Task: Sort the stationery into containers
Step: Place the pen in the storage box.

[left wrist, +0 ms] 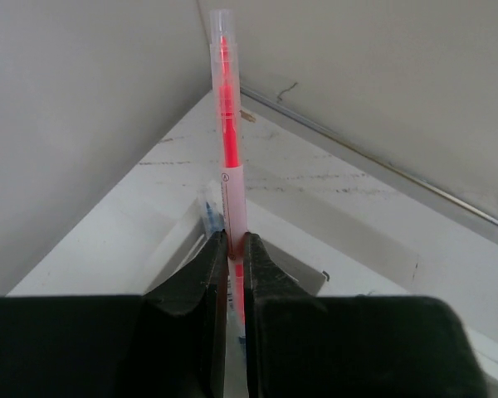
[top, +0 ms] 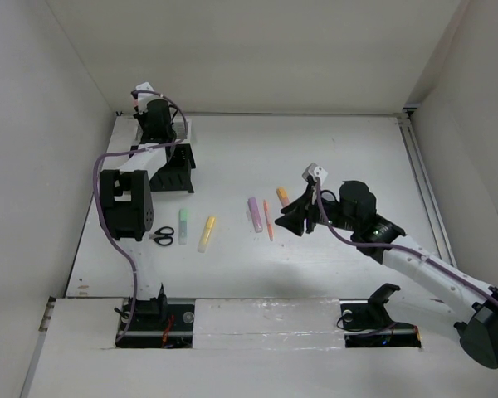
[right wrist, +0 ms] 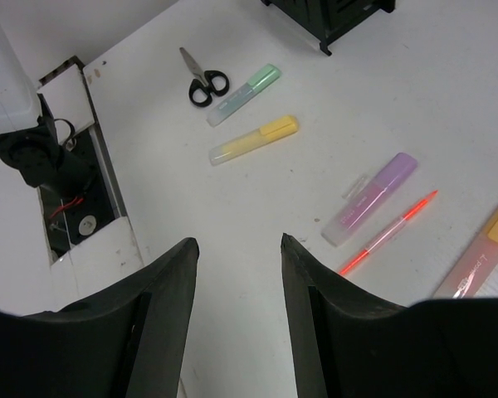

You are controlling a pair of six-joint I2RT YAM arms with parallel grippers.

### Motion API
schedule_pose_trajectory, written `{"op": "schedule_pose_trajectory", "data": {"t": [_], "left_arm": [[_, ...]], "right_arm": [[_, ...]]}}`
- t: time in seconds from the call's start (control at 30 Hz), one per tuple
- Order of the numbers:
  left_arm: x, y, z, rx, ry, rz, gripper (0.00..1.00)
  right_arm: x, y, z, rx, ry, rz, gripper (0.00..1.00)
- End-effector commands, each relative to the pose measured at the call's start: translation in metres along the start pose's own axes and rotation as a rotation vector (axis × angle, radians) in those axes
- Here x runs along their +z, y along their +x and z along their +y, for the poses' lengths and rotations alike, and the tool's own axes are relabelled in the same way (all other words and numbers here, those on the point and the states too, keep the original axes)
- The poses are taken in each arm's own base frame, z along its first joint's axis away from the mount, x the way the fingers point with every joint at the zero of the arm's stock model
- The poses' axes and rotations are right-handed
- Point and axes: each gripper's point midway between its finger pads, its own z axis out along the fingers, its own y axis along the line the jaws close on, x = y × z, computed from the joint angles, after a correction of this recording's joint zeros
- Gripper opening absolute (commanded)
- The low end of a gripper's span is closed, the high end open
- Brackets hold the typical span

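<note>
My left gripper (left wrist: 235, 239) is shut on a thin red pen (left wrist: 227, 124) that stands upright. It hangs over the white container (left wrist: 178, 240) in the far left corner, where a blue pen (left wrist: 209, 217) shows. The black container (top: 174, 170) stands just in front of the white one. My right gripper (right wrist: 236, 240) is open over bare table with nothing between its fingers. Near it lie a purple marker (right wrist: 371, 197), an orange-red pen (right wrist: 390, 232) and an orange marker (right wrist: 480, 259). Farther left lie a yellow marker (right wrist: 256, 138), a green marker (right wrist: 245, 93) and black-handled scissors (right wrist: 206, 81).
White walls close in the table on the left, back and right. The left arm's body (top: 126, 203) rises beside the scissors (top: 163, 236). The arm bases (top: 141, 319) sit at the near edge.
</note>
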Motion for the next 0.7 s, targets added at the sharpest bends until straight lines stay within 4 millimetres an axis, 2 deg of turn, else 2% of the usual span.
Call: {"op": "schedule_pose_trajectory", "data": {"t": [0.0,0.23,0.37,0.4,0.53,0.67], "left_arm": [[0.0,-0.031,-0.008,-0.083,0.029,-0.073,0.0],[0.001,-0.018,-0.011,-0.114,0.036,-0.043,0.0],[0.0,-0.003,-0.009,-0.125,0.031,-0.017,0.0],[-0.002,-0.009,-0.009,-0.132,0.033,-0.025,0.0],[-0.004,-0.006,-0.011,-0.125,0.03,-0.019,0.0],[-0.008,0.006,-0.012,-0.126,0.023,0.003,0.0]], "right_arm": [[0.002,-0.017,0.004,-0.05,-0.032,-0.058,0.51],[0.002,-0.017,0.004,-0.05,-0.032,-0.058,0.51],[0.0,-0.02,0.006,-0.054,-0.034,-0.066,0.51],[0.0,-0.02,0.006,-0.054,-0.034,-0.066,0.51],[-0.001,-0.018,0.006,-0.054,-0.034,-0.066,0.51],[-0.003,-0.02,0.007,-0.059,-0.035,-0.074,0.51]]}}
